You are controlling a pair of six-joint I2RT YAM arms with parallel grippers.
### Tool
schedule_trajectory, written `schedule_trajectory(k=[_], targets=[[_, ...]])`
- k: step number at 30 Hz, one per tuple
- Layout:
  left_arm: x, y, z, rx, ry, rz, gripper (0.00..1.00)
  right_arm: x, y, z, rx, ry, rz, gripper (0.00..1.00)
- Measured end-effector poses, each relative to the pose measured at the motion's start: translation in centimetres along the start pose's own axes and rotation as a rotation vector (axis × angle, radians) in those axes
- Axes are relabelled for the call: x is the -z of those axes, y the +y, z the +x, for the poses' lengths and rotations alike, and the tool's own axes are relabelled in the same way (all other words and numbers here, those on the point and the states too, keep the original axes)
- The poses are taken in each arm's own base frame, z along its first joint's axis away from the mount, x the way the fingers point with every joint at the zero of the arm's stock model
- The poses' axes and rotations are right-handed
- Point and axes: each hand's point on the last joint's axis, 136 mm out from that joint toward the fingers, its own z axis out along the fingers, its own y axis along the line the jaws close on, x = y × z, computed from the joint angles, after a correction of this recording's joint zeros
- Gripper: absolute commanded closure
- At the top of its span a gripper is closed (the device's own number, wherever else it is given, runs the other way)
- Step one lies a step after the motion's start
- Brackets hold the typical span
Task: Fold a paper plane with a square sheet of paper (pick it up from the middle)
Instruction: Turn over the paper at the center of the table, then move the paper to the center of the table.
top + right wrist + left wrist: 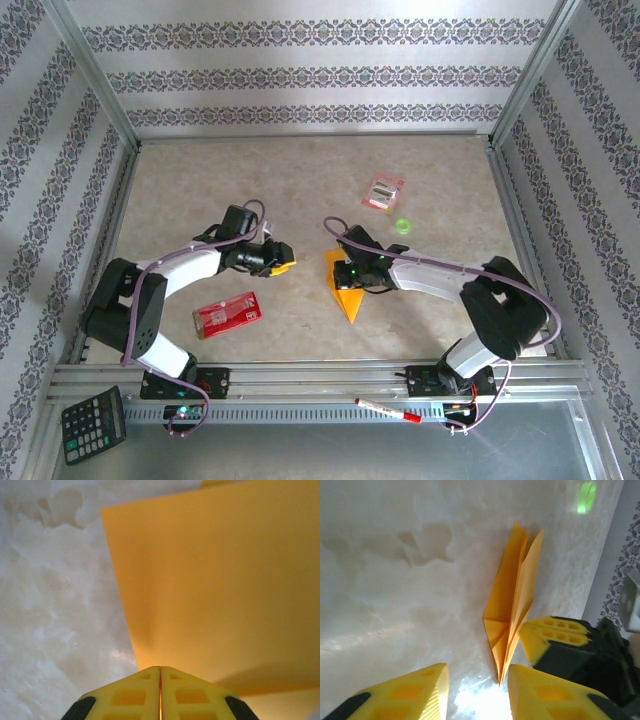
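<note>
Marbled desk [300, 190] is seen bearing the folded paper plane [346, 292] at centre, its wing touched by the closed right end effector [160, 672]; the left end effector [477, 675] is held narrowly apart, empty. Crease-pressing is judged in hand; firmer flattening is needed next. Farther off, the pink-and-white packet [383, 191] cannot be read

Left gripper [477, 680] slightly parted; right gripper [160, 670] pressed closed.
</note>
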Motion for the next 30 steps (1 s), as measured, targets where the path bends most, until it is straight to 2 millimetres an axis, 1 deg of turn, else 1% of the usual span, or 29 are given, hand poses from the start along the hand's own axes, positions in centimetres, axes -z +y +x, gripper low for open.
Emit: schedule_trajectory(k=[2, 4, 8, 14, 17, 19, 21, 22, 25, 28, 30], targets=[[-0.9, 0.1, 0.7, 0.007, 0.035, -0.006, 0.75, -1.0, -0.1, 0.5, -0.022, 0.018, -0.012, 0.97], [-1.6, 0.4, 1.0, 0.022, 0.056, -0.014, 0.78, -1.8, -0.3, 0.9, -0.047, 0.029, -0.012, 0.98], [-2.3, 0.8, 1.0, 0.040, 0.073, -0.021, 0.82, -2.4, 0.3, 0.2, -0.092, -0.002, -0.036, 1.00], [-3.5, -0.9, 0.0, 0.021, 0.101, 0.016, 0.83, -3.2, 1.9, -0.2, -0.190, -0.070, -0.069, 1.00], [-4.0, -1.2, -0.8, 0.019, 0.098, 0.017, 0.84, -3.5, 2.8, -0.6, -0.255, -0.106, -0.091, 0.97], [-4.3, -1.1, -1.1, 0.020, 0.097, 0.017, 0.86, -3.4, 3.0, -1.1, -0.296, -0.133, -0.102, 0.97], [-4.6, -1.0, -1.1, 0.032, 0.099, 0.015, 0.86, -2.9, 3.0, -1.4, -0.314, -0.159, -0.113, 0.94], [-4.7, -1.0, -1.0, 0.032, 0.101, 0.014, 0.86, -2.3, 2.8, -1.7, -0.325, -0.176, -0.119, 0.92], [-5.5, -1.5, 0.0, 0.014, 0.128, 0.012, 0.88, 0.5, 1.8, -2.9, -0.340, -0.241, -0.146, 0.86], [-6.8, -1.9, 1.0, -0.003, 0.166, 0.006, 0.91, 3.5, 0.0, -4.8, -0.350, -0.319, -0.155, 0.80], [-7.5, -2.0, 1.1, -0.007, 0.183, 0.002, 0.92, 4.9, -1.7, -5.5, -0.358, -0.351, -0.142, 0.77]])
